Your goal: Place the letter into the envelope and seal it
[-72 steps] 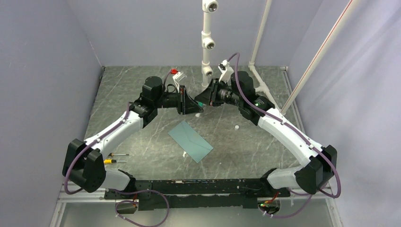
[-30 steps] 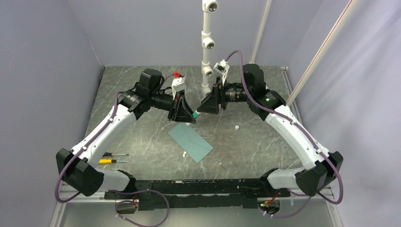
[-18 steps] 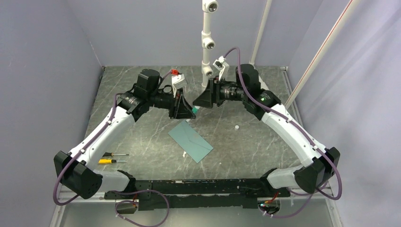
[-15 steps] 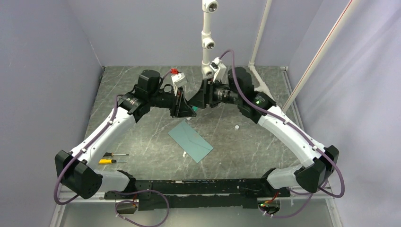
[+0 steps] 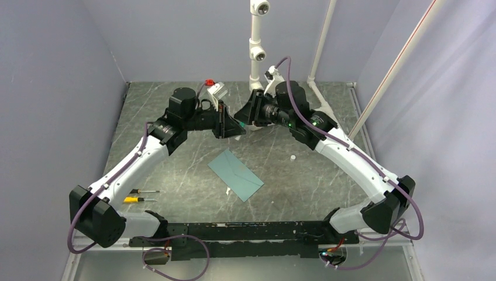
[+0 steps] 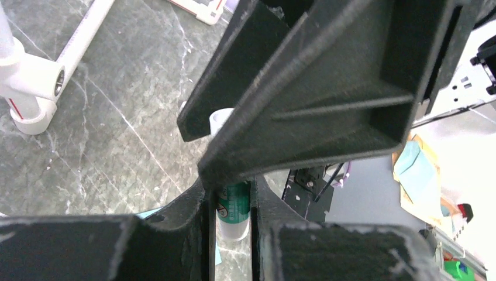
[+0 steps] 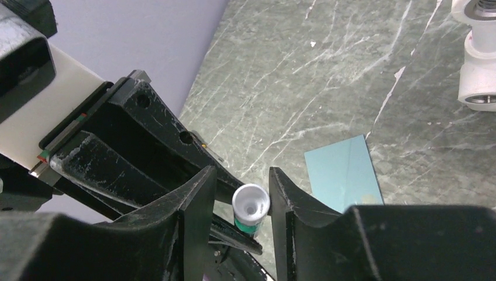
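The teal envelope (image 5: 236,174) lies flat on the table's middle, flap side up; its corner (image 7: 345,170) also shows in the right wrist view. The letter is out of view. My left gripper (image 5: 236,127) (image 6: 230,187) hovers above the far table, shut on a green-and-white glue stick (image 6: 234,212). My right gripper (image 5: 245,122) (image 7: 242,175) meets it tip to tip. Its jaws stand either side of the glue stick's white end (image 7: 251,202). One finger touches that end and a gap remains at the other, so this gripper is open.
A white pipe stand (image 5: 255,55) rises at the back centre, with slanted white tubes (image 5: 319,47) to its right. Two small screwdrivers (image 5: 140,195) lie near the left arm's base. A small white cap (image 5: 292,157) sits right of the envelope.
My right gripper has stayed at the left gripper's tip and widened its jaws around the glue stick's white end. The left gripper has lifted a little, still gripping. The envelope has not moved.
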You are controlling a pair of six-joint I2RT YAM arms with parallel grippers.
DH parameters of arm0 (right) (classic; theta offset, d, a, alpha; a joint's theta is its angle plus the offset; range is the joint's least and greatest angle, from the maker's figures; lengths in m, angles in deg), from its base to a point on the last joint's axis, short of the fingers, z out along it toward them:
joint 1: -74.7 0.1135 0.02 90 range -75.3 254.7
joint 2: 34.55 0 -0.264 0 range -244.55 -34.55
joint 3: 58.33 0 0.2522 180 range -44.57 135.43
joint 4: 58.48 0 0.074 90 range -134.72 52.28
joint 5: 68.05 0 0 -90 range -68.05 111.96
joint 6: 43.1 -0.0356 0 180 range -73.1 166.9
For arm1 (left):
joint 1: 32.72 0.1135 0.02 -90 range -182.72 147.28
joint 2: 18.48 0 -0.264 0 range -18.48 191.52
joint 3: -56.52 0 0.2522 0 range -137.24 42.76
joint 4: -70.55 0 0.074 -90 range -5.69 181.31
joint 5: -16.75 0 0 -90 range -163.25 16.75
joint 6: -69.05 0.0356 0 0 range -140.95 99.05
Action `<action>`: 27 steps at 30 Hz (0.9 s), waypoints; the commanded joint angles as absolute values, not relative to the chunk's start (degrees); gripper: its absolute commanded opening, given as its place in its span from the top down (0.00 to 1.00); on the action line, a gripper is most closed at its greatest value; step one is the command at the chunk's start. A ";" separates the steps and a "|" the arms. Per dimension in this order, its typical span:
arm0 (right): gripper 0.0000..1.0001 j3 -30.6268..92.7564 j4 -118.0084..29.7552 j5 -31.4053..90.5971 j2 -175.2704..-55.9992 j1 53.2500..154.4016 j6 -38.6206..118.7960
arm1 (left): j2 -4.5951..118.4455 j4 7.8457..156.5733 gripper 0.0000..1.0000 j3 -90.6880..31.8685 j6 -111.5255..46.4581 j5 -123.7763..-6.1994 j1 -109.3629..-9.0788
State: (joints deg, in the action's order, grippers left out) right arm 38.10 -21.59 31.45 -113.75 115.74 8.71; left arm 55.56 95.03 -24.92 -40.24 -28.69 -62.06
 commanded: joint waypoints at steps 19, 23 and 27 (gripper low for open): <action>1.00 23.32 -68.90 84.07 -106.41 104.61 7.62 | 54.43 84.79 0.97 -26.36 -44.18 3.70 -62.23; 1.00 25.68 -69.84 90.87 -108.15 104.94 5.95 | 53.41 83.45 0.97 -26.50 -43.98 4.85 -62.25; 0.63 32.51 -47.60 67.91 -107.99 105.40 11.60 | 52.27 87.44 0.98 -26.38 -41.31 -4.54 -62.25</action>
